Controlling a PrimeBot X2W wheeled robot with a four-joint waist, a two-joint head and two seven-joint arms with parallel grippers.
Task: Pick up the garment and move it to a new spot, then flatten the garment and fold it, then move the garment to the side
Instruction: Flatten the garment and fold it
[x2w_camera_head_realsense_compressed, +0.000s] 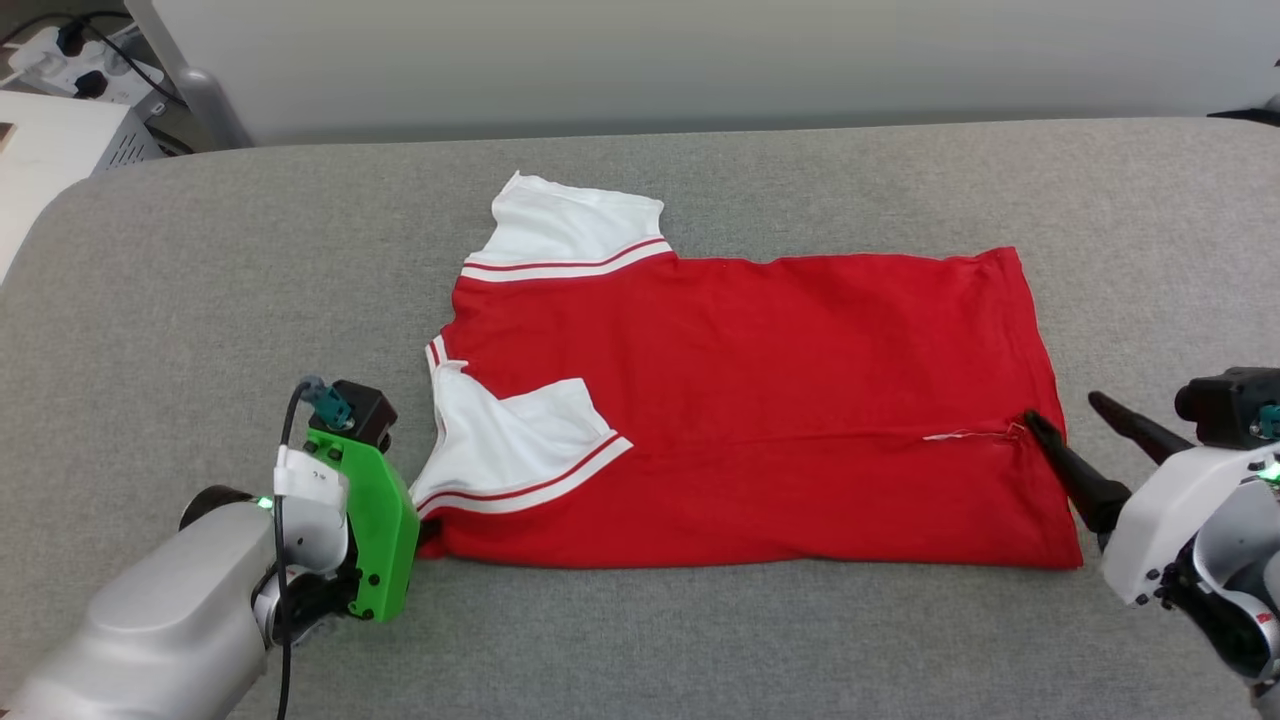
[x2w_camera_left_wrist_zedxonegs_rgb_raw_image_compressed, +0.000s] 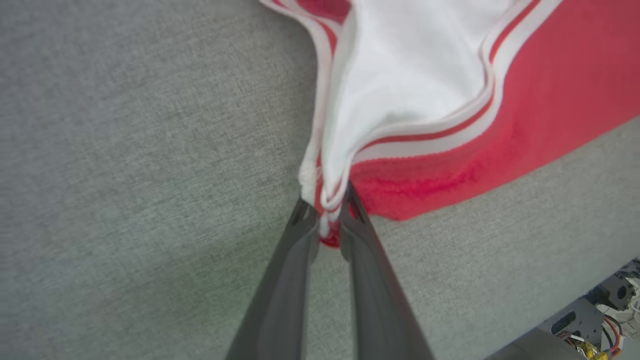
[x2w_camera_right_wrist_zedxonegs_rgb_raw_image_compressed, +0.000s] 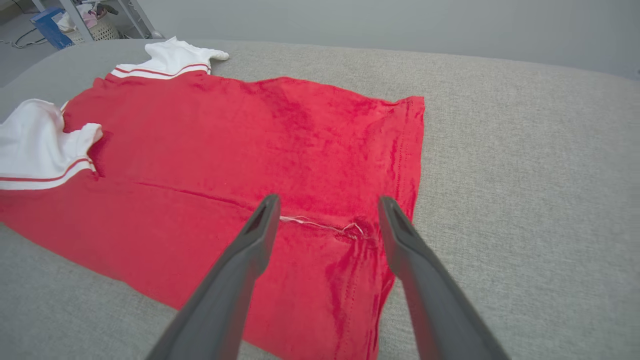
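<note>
garment (x2w_camera_head_realsense_compressed: 760, 400) lies flat near the middle of the grey surface (x2w_camera_head_realsense_compressed: 700, 640), collar end toward the robot's left, hem (x2w_camera_right_wrist_zedxonegs_rgb_raw_image_compressed: 407, 150) toward its right. red back panel faces up. the near sleeve (x2w_camera_head_realsense_compressed: 520, 440) is turned in over the body and the far sleeve (x2w_camera_head_realsense_compressed: 575, 235) sticks out past the far edge. looks like one lengthwise fold is in and a second is being set up (my reading, not certain).

left hand (x2w_camera_left_wrist_zedxonegs_rgb_raw_image_compressed: 327, 220): fingers drawn narrow, pinching the near collar-end corner where striped trim and red cloth bunch together. the cloth is caught between the tips, not just beside them.

right hand (x2w_camera_right_wrist_zedxonegs_rgb_raw_image_compressed: 328, 200): fingers spread wide and holding nothing, well above the hem end. one tip is over the red cloth by a loose white thread (x2w_camera_head_realsense_compressed: 965, 435), the other is out past the hem over bare surface.

how to do this step well:
- the right hand should close on the hem edge itself and take every layer, not only the top one.
- both hands should grip on the same long edge, or the fold will skew.
- lift both ends level and keep the edge lightly taut.
- carry the edge over to meet the far one; lay it down, don't drag it.
- watch the tucked sleeve, which could flop out on the lift.
</note>
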